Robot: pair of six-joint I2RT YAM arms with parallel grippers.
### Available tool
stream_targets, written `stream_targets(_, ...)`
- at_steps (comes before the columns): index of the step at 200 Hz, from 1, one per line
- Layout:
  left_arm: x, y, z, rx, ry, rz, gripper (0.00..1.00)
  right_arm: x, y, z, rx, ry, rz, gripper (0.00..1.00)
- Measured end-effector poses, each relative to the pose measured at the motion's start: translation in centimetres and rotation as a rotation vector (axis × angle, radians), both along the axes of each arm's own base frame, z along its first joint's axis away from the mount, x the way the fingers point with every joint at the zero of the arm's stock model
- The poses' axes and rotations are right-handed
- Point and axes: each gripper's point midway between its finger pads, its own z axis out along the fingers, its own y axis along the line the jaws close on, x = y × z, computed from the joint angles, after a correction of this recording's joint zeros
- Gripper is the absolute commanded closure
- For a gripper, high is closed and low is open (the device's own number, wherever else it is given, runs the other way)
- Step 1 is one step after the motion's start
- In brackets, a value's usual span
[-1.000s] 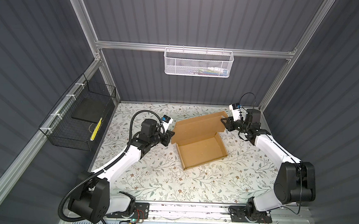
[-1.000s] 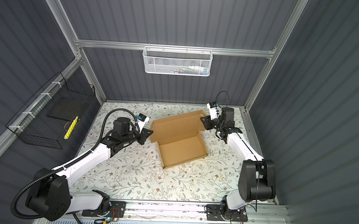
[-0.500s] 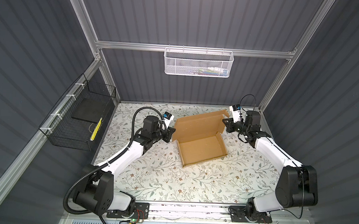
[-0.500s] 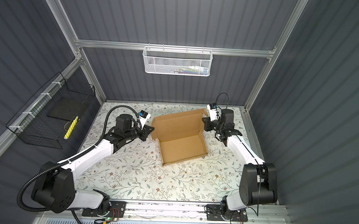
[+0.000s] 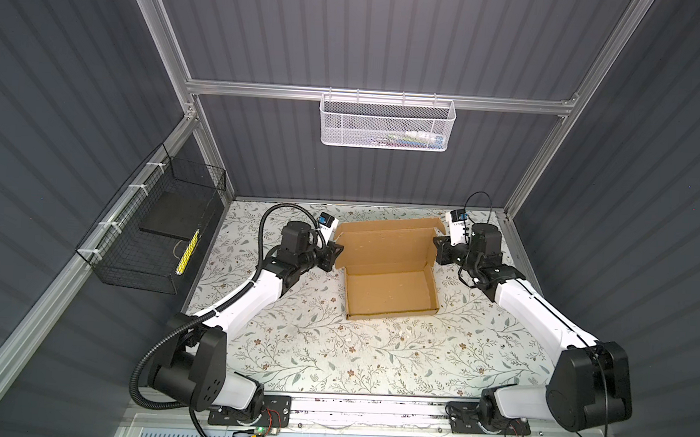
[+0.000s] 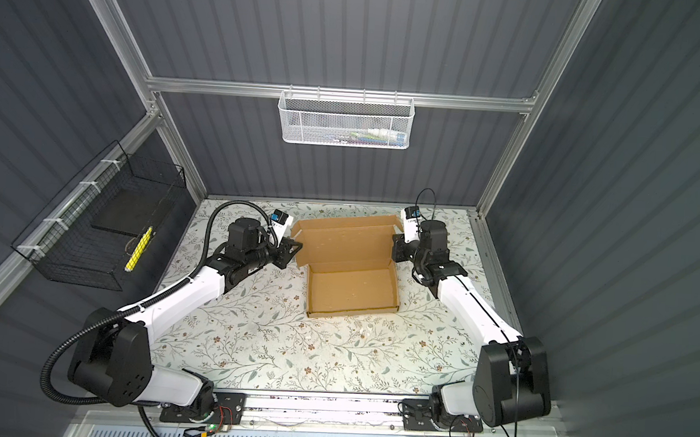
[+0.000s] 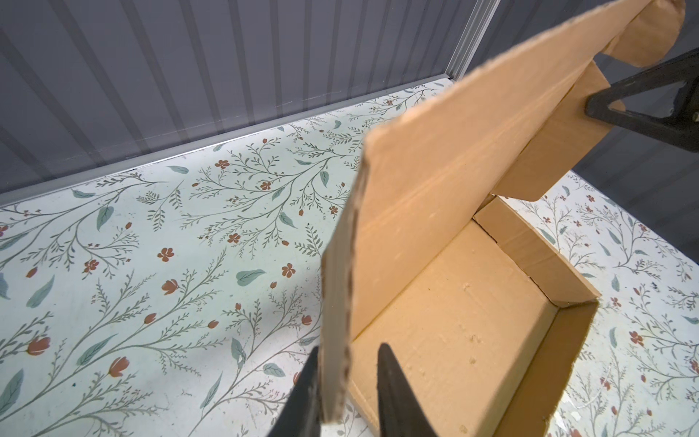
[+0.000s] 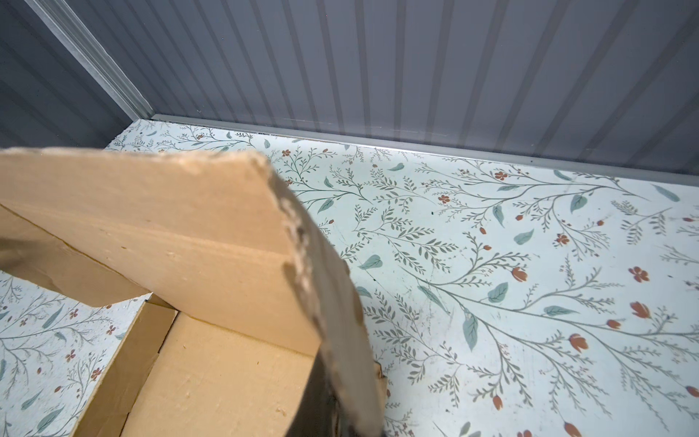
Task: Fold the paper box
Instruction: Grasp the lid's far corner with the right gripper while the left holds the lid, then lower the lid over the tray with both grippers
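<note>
Your left gripper (image 7: 348,350), fingers (image 7: 393,378) apart, straddles the raised lid (image 5: 384,242) of the plain brown paper box (image 5: 389,290); your right gripper (image 5: 438,250) pinches tight on the lid's opposite end

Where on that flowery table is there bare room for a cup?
Widest: floral tabletop between the brown cardboard box and the front metal rail. A narrower strip behind its raised lid. Crowded: beside the lid, at the left gripper and right gripper.
</note>
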Motion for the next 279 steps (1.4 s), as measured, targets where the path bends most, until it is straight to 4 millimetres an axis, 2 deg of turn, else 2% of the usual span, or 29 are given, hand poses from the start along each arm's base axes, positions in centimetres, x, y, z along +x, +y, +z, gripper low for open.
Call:
stream_targets(18,0.1,0.1,0.0,-0.002,0.0,0.003,0.72,-0.4,0.1,-0.6,-0.01,0.01,-0.017,0.93)
stream_targets(52,0.1,0.1,0.0,-0.007,0.005,0.006,0.81,-0.8,-0.4,-2.2,-0.015,0.045,-0.052,0.93)
stream_targets(107,0.3,-0.2,0.7,-0.026,0.004,0.006,0.88,-1.5,-0.8,-2.2,-0.003,0.037,-0.073,0.93)
stream_targets(191,0.2,-1.1,-0.3,-0.065,0.062,-0.025,0.82,-1.8,-1.0,-2.1,0.005,0.031,-0.084,0.93)
stream_targets(242,0.6,-1.5,-0.4,-0.091,0.08,-0.027,0.95,-1.9,-1.0,-2.1,0.006,0.03,-0.087,0.92)
stream_targets(279,0.9,-1.5,-0.4,-0.097,0.084,-0.018,1.0,-1.9,-1.1,-2.2,0.003,0.03,-0.092,0.89)
